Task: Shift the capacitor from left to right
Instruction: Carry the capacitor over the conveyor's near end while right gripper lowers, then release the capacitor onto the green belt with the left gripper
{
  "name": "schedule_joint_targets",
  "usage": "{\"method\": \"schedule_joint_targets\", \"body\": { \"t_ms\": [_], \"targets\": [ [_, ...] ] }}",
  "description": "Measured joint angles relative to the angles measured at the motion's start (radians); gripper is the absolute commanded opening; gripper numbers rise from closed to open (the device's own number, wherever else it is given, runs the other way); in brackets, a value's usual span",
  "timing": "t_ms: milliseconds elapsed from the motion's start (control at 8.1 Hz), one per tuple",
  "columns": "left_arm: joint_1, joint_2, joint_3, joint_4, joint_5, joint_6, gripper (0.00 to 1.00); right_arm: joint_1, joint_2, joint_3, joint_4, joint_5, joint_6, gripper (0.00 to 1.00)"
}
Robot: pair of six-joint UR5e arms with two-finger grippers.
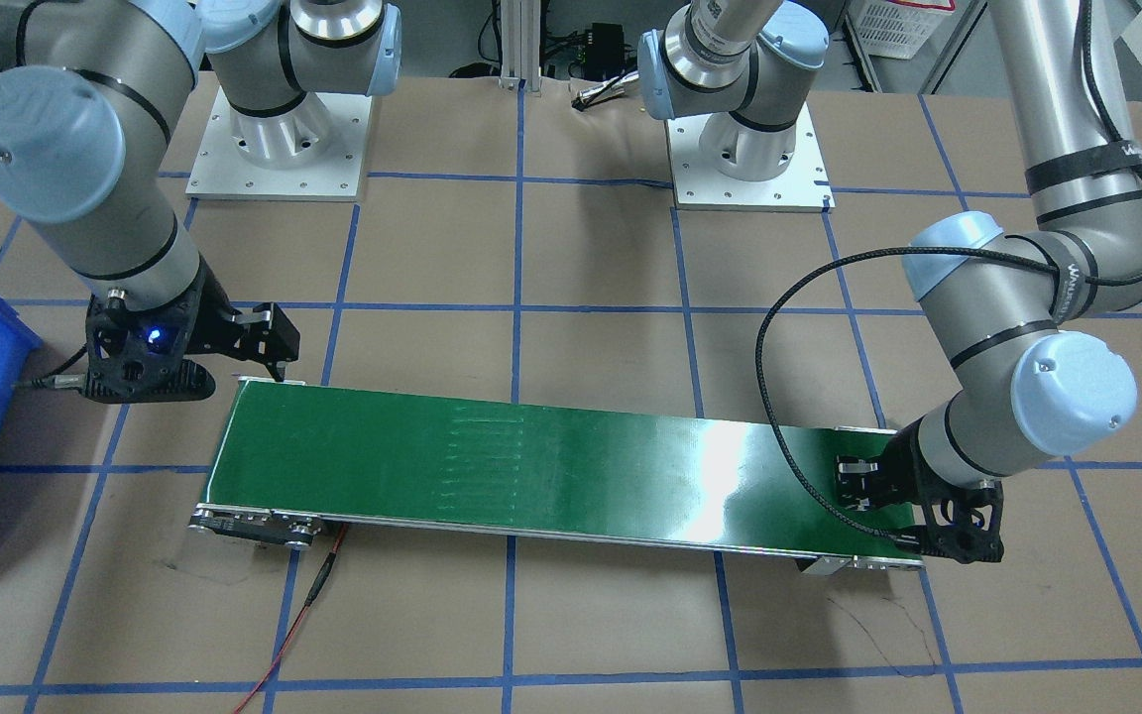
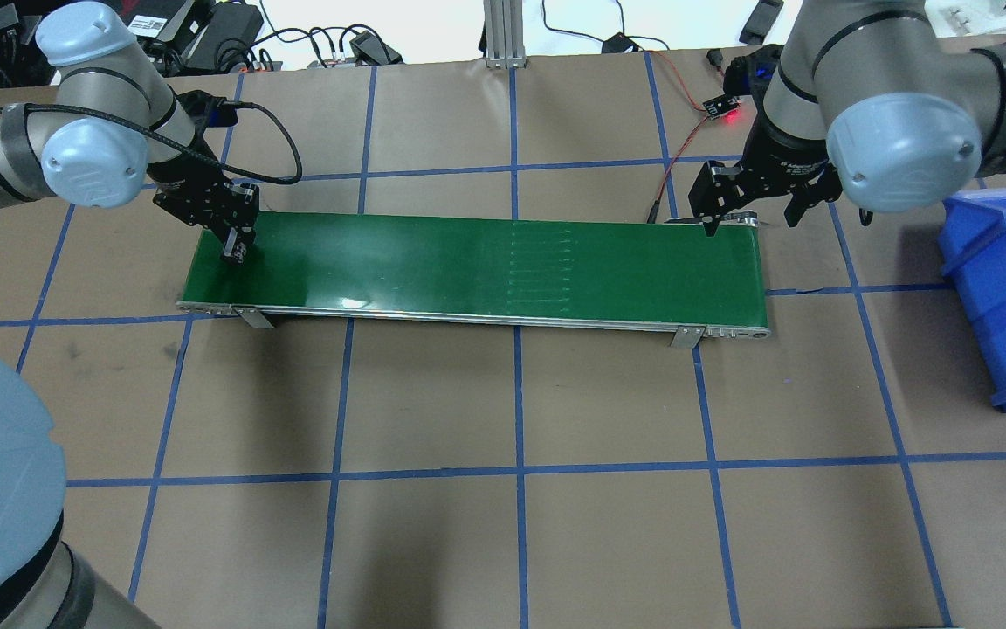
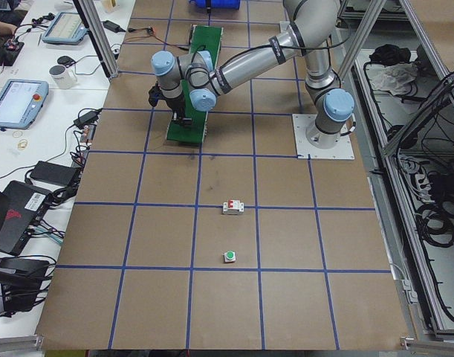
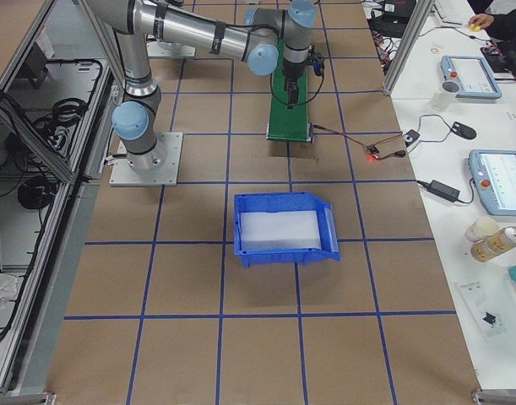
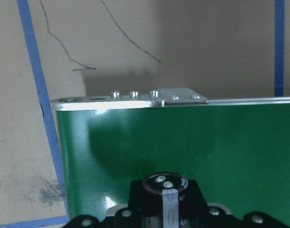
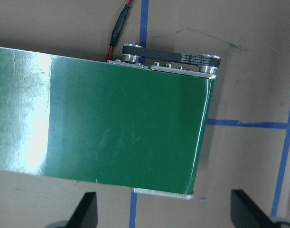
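The capacitor is a small dark cylinder with a grey stripe and two silvery terminals on its top. My left gripper is shut on it and holds it at the left end of the green conveyor belt, close to the belt surface. In the front-facing view this gripper is over the belt's right end. My right gripper is open and empty, hovering over the far edge of the belt's right end. Its two fingers stand wide apart.
A blue bin stands on the table right of the belt. A white breaker with red switches and a green-capped push button lie on the table left of the belt. A red wire runs from the belt's right end.
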Motion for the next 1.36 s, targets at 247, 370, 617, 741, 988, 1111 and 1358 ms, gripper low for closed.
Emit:
{"method": "schedule_joint_targets", "body": {
  "t_ms": [247, 370, 617, 741, 988, 1111, 1358],
  "targets": [
    [-0.002, -0.016, -0.006, 0.081, -0.029, 0.0, 0.94, -0.009, 0.069, 0.034, -0.126, 0.01, -0.018, 1.0],
    [-0.005, -0.022, -0.006, 0.11, -0.072, -0.008, 0.99, -0.01, 0.087, 0.04, -0.155, 0.04, -0.02, 1.0],
    [-0.04, 0.006, -0.005, 0.118, -0.125, -0.061, 1.0, -0.01, 0.119, 0.044, -0.22, 0.112, -0.021, 1.0],
    [-0.063, 0.044, -0.003, 0.08, -0.13, -0.092, 1.0, -0.01, 0.135, 0.044, -0.251, 0.128, -0.02, 1.0],
    [-0.084, 0.155, 0.004, -0.135, -0.127, -0.168, 1.0, -0.009, 0.159, 0.045, -0.295, 0.166, -0.02, 1.0],
    [-0.088, 0.218, 0.007, -0.241, -0.106, -0.191, 1.0, -0.009, 0.167, 0.048, -0.304, 0.178, -0.019, 1.0],
    [-0.111, 0.355, 0.008, -0.413, -0.06, -0.288, 1.0, -0.009, 0.167, 0.074, -0.326, 0.203, -0.02, 1.0]
  ]
}}
